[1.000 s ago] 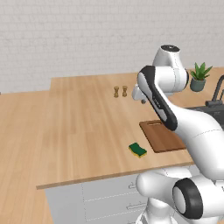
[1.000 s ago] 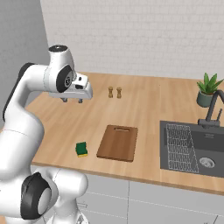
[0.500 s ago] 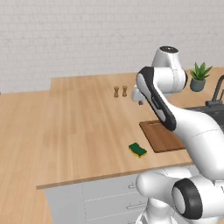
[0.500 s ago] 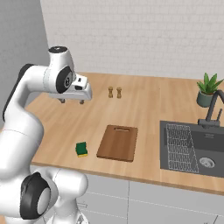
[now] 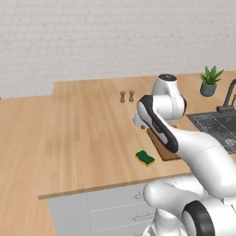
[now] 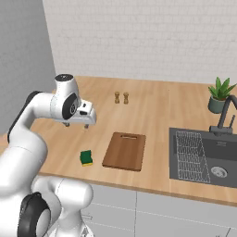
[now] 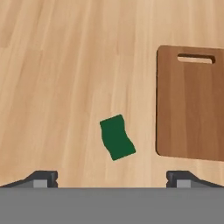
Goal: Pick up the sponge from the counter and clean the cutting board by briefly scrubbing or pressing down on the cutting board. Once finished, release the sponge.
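The gripper [image 6: 75, 125] now stands with its jaws spread wide and nothing between them, where a second ago it hung just as open but higher above the counter [image 6: 152, 104]; the sponge and the cutting board lie as they did then. In the hand view the two dark fingertips [image 7: 41, 178] sit far apart at the bottom corners, looking straight down on the wood.

The sponge [image 6: 86, 157] rests on the counter near its front edge, just beside the left long edge of the cutting board [image 6: 124, 151] and apart from it. From above, the sponge [image 7: 116, 137] shows a dark green top with a wavy outline, turned at a slight angle to the board; from the left base view, the sponge [image 5: 145, 158] shows its yellow body under the green layer. The cutting board [image 7: 191, 103] is a flat reddish-brown rectangle, its handle slot at the far short edge.
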